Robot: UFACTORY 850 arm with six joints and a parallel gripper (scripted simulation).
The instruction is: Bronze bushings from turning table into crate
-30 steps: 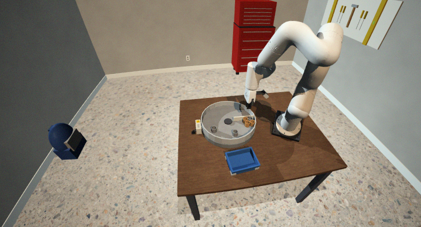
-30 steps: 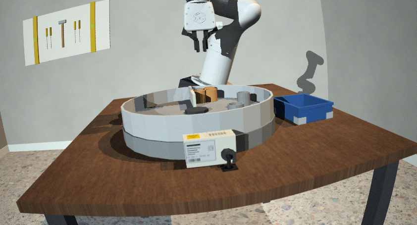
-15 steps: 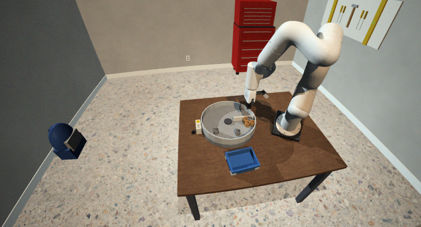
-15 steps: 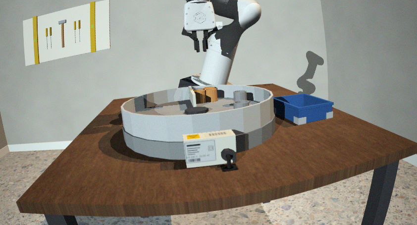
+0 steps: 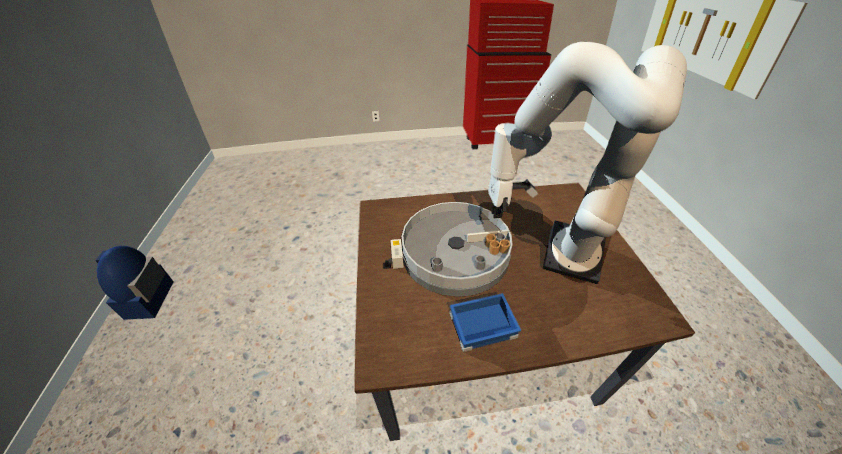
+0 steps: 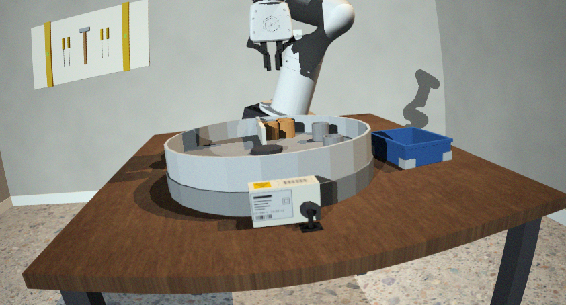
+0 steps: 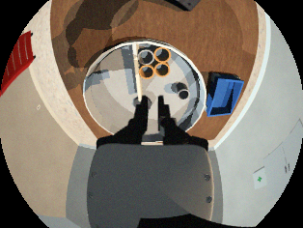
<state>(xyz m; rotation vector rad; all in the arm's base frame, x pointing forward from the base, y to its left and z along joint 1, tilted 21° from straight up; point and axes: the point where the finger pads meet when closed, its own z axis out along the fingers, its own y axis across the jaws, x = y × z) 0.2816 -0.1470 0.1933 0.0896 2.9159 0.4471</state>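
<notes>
Brown wooden table [image 5: 406, 345] [image 6: 158, 255] [image 7: 222, 29]. Top view, clock about the hub: turning table [image 5: 456, 284] [image 6: 221, 172] [image 7: 113, 113]; blue crate [image 5: 483, 322] [image 6: 421, 152] [image 7: 223, 99] outside, between 5 and 6. Gripper [image 5: 498, 213] [image 6: 273, 69] [image 7: 152, 103] above, between 1 and 2: fingers slightly parted, nothing held. Three bronze bushings [image 5: 494, 248] [image 6: 288, 128] [image 7: 162, 75] clustered near 3 with one steel; other steel bushings [image 5: 436, 264] [image 6: 320, 131] [image 7: 183, 98] near 5 and 7.

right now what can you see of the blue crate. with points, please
The blue crate [image 5: 484, 321] [image 6: 425, 150] [image 7: 225, 97] is a shallow, open-topped rectangular box, plastic by its look, with a raised rim and pale corner pieces low on its outside. It stands upright on the brown table beside the turning table, nothing visible inside, and the gripper is not touching it.
</notes>
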